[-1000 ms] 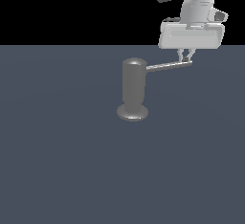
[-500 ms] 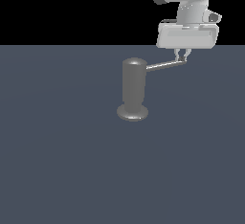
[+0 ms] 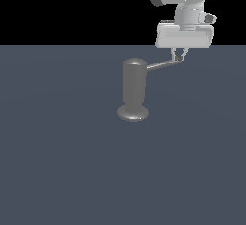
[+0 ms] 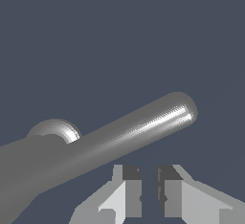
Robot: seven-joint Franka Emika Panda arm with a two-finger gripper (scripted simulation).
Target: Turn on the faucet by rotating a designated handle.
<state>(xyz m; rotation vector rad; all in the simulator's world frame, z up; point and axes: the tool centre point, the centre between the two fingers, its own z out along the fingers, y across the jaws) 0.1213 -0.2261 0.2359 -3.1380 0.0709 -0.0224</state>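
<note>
Faucet [image 3: 134,90]: upright grey metallic cylinder with a rounded top and a wider flared base, standing on the dark worktop [image 3: 57,161] a little toward the exterior view's right of centre.
Handle [image 3: 163,65]: thin straight grey rod projecting from near the cylinder's top toward the exterior view's right, rising slightly to its far end; in the wrist view it appears as a thick shiny bar [image 4: 134,129] with a rounded tip.
Arm: white Panda body entering from the upper right of the exterior view, its pale wrist block directly above the rod's far end.
Claw [image 3: 178,56]: pointing down at the outer tip of the handle; in the wrist view its two fingers [image 4: 125,194] stand close together with only a narrow slit between them, nothing held in that slit.
Contact: fingertips meet the rod's end in the exterior view; whether they press on it cannot be told.
</note>
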